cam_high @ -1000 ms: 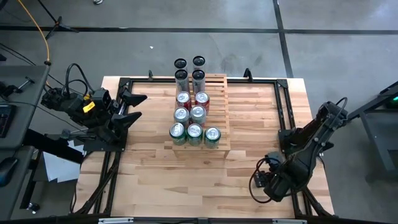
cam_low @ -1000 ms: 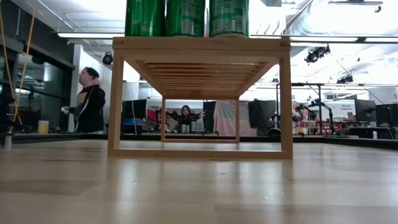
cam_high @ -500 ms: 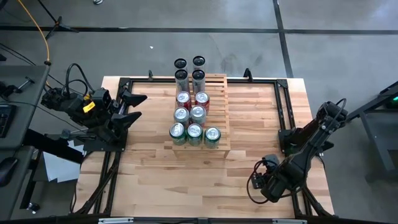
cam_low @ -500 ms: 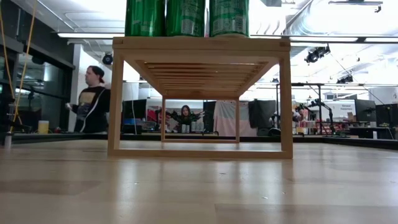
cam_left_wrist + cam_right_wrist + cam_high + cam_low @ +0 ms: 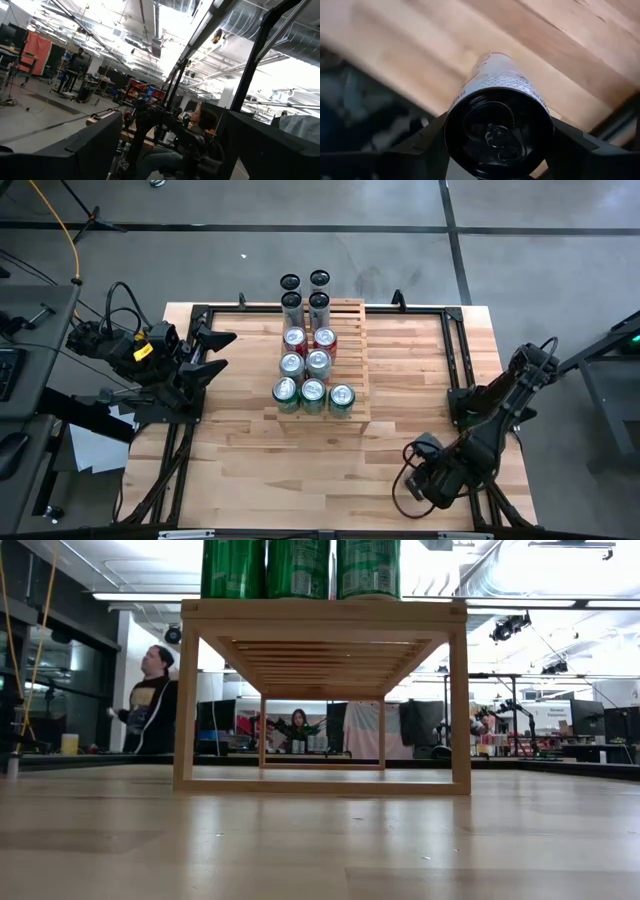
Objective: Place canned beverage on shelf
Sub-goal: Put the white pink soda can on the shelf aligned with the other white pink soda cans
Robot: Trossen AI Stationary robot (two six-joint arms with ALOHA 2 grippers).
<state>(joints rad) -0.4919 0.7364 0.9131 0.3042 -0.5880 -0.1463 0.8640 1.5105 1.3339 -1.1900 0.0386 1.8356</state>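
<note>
- High view: the right gripper (image 5: 425,485) sits low at the table's near right corner, well apart from the shelf (image 5: 355,380), which stands mid-table toward the far edge. The shelf lies away and to the left of this gripper, and the right arm is the one with work in hand. The left gripper (image 5: 205,352) waits at the table's left edge, fingers spread, holding nothing.
- High view, shelf: eleven cans (image 5: 313,390) already stand on it in rows; the slats to the right of them are bare, so I judge a free spot is there.
- Low view: the shelf (image 5: 325,610) shows as a wooden frame with three green cans (image 5: 300,568) on its front step; neither gripper appears. A person (image 5: 150,700) stands in the room behind, left.
- Left wrist view: only the room and ceiling lights beyond the two dark fingers (image 5: 95,150), which stand apart.
- Right wrist view: a can (image 5: 499,125) lies between the fingers (image 5: 422,147), its dark end toward the camera and its long axis pointing straight out from the gripper. The fingers flank it on both sides; I cannot tell whether they press it yet.
- Surface: pale wooden table (image 5: 560,65), bare around the can.
</note>
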